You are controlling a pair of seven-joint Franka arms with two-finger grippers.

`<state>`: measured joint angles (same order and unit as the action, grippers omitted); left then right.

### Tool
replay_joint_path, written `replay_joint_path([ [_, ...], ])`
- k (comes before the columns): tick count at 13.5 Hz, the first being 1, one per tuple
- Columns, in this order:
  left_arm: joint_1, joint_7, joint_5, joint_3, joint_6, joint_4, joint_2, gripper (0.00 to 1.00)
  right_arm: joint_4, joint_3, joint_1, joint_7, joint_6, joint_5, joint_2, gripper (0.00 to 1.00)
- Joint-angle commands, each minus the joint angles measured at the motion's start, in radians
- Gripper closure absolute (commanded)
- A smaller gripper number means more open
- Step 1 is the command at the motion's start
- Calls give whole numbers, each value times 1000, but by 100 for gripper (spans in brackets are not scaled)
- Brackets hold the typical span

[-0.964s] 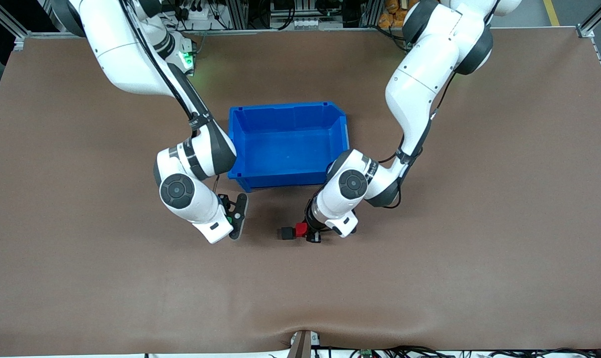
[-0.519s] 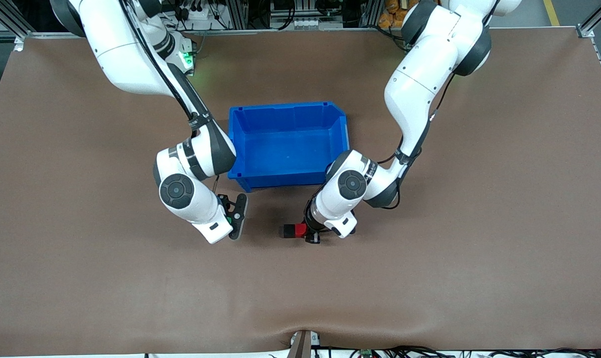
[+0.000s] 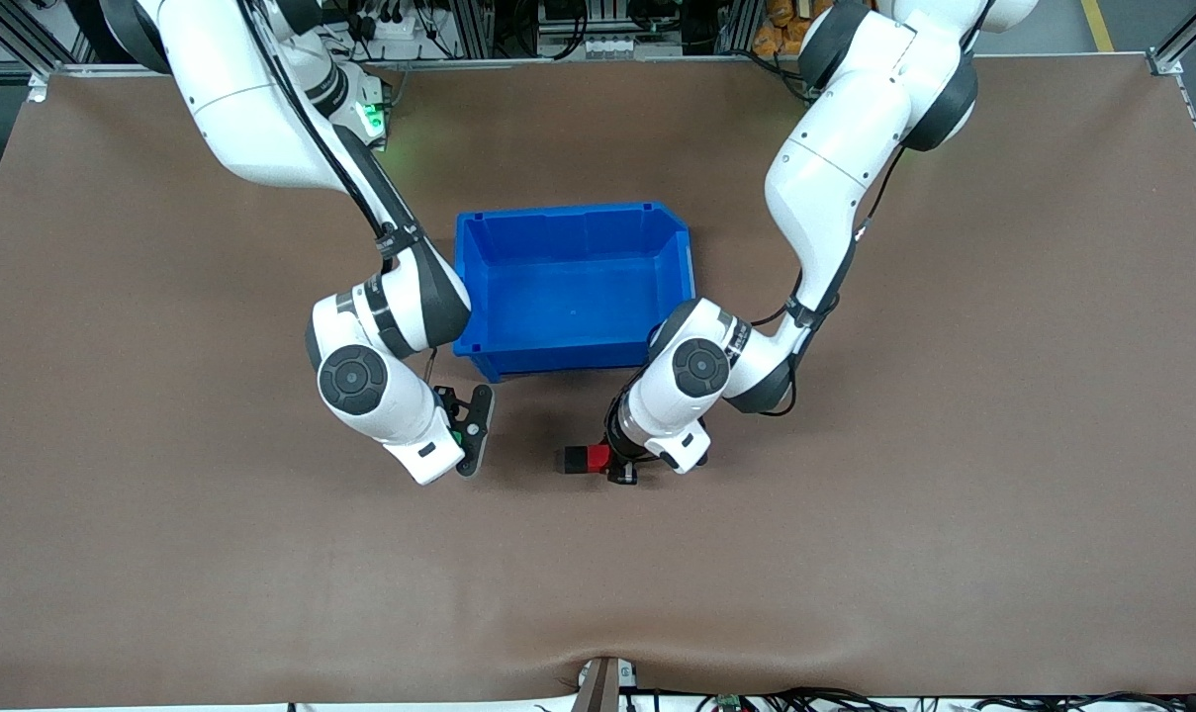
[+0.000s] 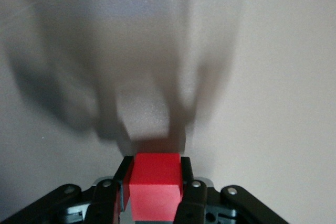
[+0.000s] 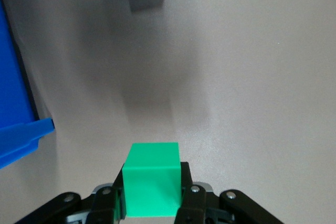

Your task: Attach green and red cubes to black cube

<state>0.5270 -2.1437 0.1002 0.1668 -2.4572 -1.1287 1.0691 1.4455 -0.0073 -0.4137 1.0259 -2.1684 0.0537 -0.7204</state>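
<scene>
Holding the red cube [image 3: 598,457] right beside the black cube [image 3: 570,461] in front of the blue bin [image 3: 677,247], the left gripper [image 3: 609,463] stays still, while the right gripper [image 3: 456,433] waits nearby clamping the green cube [image 5: 153,179].

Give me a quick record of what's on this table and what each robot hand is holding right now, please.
Left tool: shut on the red cube, low over the table
Right tool: shut on the green cube, above the table
Black cube: on the table, right beside the red cube; contact unclear
Blue bin: between the arms, farther from the front camera than the cubes
</scene>
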Motion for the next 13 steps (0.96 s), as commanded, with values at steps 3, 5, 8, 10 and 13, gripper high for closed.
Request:
replay_joint_path([
  [3,25,-54,18,-20,135,40,5,100,-36,-2,-7,-20,10,-9,-19,100],
  [5,28,-56,18,-19,136,40,3,100,-40,-2,-8,-21,10,-2,-20,100],
  [8,28,-56,18,-18,135,41,3,100,-40,0,-8,-49,9,0,-20,100],
  [10,27,-56,19,-15,130,41,3,92,-40,0,-16,-70,9,2,-20,100],
  [13,27,-56,18,-13,124,41,2,0,-42,1,-20,-87,6,2,-28,100],
])
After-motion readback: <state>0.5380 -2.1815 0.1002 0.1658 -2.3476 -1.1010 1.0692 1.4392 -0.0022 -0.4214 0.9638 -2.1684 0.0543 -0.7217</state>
